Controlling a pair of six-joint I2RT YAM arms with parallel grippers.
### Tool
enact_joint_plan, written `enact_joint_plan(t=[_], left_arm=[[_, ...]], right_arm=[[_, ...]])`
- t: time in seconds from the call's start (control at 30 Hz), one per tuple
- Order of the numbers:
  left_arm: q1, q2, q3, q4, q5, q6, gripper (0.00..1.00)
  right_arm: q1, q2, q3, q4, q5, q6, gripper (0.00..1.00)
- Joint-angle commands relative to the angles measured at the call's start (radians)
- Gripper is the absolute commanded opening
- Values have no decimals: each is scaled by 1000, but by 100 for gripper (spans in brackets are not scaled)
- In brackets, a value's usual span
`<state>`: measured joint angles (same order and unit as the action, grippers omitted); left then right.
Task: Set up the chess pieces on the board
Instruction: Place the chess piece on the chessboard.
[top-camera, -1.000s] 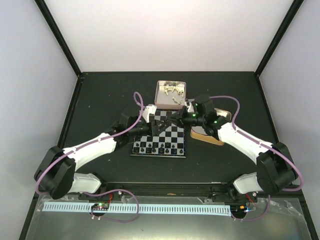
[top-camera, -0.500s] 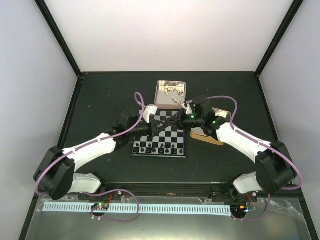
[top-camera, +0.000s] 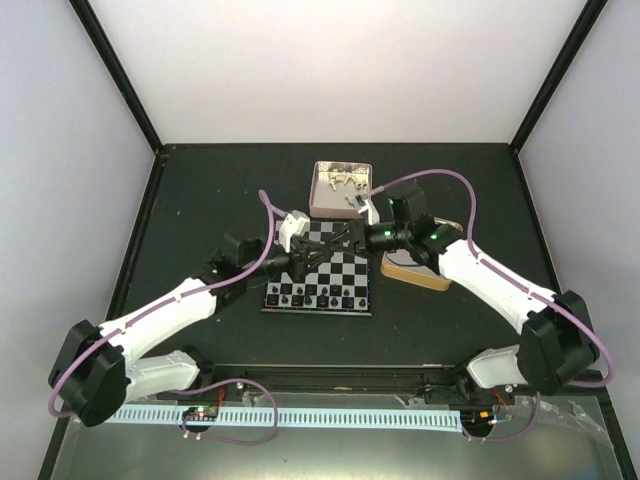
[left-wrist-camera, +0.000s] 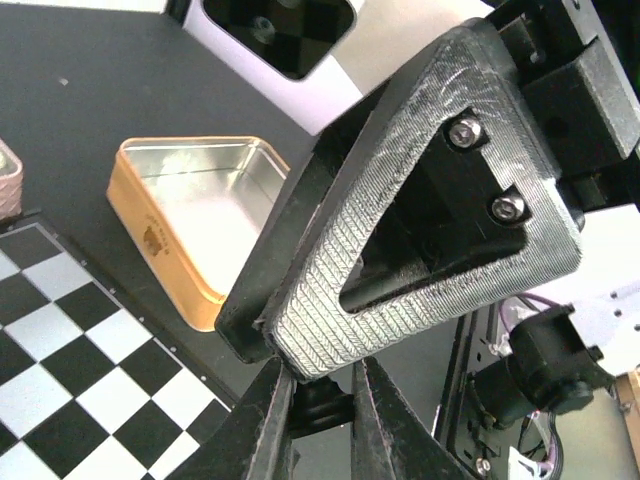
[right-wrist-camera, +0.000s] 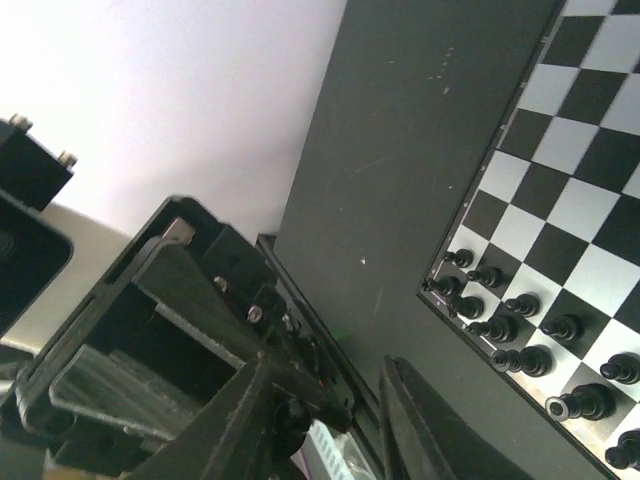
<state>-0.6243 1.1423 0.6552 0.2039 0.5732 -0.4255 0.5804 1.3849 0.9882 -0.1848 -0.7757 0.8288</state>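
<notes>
Left wrist view shows your left jaws pinching one black piece (left-wrist-camera: 318, 405); right jaws parted, empty.

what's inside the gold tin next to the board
Only bare shiny metal shows inside the gold tin, nothing lying in the visible part. One corner is covered by the right arm's textured finger, so that bit cannot be checked.

Left gripper (top-camera: 316, 249) and right gripper (top-camera: 350, 238) jam nose to nose over the far half of the board (top-camera: 350, 272). Black pieces (top-camera: 318, 298) wall the near rows. Pink tin (top-camera: 313, 190) hems the far edge, orange tin (top-camera: 425, 281) the right; left side's open.
</notes>
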Motion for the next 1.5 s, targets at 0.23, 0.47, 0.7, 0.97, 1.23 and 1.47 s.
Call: enact_joint_plan(t=[0.23, 0.47, 0.7, 0.97, 1.23, 1.47], left_arm=[[-12, -86, -13, 96, 68, 187, 2], [-12, -88, -21, 111, 101, 192, 2], [-16, -101, -29, 116, 128, 203, 2], [-18, -105, -35, 116, 140, 208, 1], [-20, -106, -35, 110, 125, 207, 2], [-20, -105, -22, 51, 39, 154, 42]], right_arm=[[4, -129, 38, -137, -156, -188, 19], [5, -123, 48, -134, -166, -192, 21], [6, -93, 67, -131, -151, -188, 28], [5, -72, 92, -108, -145, -165, 23], [6, -65, 98, -135, -161, -201, 1], [6, -106, 86, -176, -34, -238, 1]])
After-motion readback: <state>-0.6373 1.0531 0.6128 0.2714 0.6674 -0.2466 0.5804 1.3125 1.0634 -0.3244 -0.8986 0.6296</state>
